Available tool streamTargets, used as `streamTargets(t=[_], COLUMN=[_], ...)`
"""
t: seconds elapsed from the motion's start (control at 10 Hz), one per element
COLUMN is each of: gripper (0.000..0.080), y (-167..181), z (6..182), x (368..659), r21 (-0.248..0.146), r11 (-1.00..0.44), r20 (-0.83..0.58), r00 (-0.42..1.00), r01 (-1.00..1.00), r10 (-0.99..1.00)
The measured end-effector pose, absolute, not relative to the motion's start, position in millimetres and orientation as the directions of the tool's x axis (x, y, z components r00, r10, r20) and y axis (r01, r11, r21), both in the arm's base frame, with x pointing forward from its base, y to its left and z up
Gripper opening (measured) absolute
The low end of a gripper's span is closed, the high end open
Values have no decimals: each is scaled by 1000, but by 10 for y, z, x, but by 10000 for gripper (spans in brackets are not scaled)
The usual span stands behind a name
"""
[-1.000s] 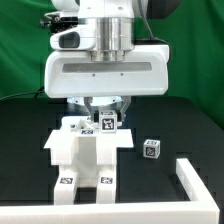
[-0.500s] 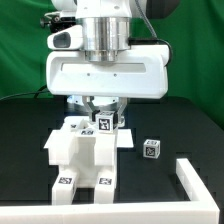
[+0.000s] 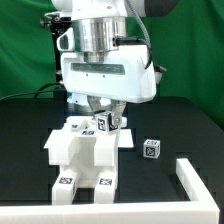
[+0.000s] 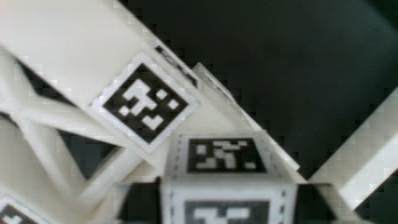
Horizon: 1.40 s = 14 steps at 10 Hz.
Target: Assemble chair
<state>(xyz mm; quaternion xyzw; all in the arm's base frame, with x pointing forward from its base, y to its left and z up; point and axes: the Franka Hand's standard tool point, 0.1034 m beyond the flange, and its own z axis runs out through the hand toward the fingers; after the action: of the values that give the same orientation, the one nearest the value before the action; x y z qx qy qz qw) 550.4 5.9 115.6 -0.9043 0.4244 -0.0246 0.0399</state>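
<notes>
The claw [image 3: 107,117] is clamped on a small tagged chair piece [image 3: 106,123] (slightly tilted) right beneath it, atop the half-built chair [image 3: 82,150] standing on the counter [image 3: 30,125].

Bright light comes down from above the chair [image 3: 88,155]. Its white parts glow, and dark shadows hide under its ledges. The shiny arm [image 3: 105,70] above the chair has glare. Up close (wrist view) its tag [image 4: 146,100] looks blurry.

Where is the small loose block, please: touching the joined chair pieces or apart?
Apart: the exterior view shows black table between the small block and the joined chair pieces.
</notes>
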Motion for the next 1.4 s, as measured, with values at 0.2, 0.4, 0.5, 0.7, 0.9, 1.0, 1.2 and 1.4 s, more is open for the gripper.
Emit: streamTargets(t=[0.2, 0.4, 0.5, 0.7, 0.9, 1.0, 1.2, 1.4], gripper=[603, 635, 647, 649, 649, 649, 521, 384], y=[92, 60, 80, 60, 97, 96, 92, 92], z=[1148, 1158, 1140, 1143, 1163, 1171, 1159, 1154], x=[5508, 5520, 5498, 5502, 5522, 5544, 5534, 5532], r21=[-79, -57, -44, -37, 15, 26, 23, 13], r11=[-805, -972, -997, -999, -938, -926, -941, -977], r20=[33, 46, 49, 55, 57, 74, 72, 74], r00=[805, 972, 996, 998, 936, 923, 938, 974], r01=[-588, -230, -68, 33, 348, 376, 337, 214], r10=[-592, -232, -70, 30, 348, 377, 338, 214])
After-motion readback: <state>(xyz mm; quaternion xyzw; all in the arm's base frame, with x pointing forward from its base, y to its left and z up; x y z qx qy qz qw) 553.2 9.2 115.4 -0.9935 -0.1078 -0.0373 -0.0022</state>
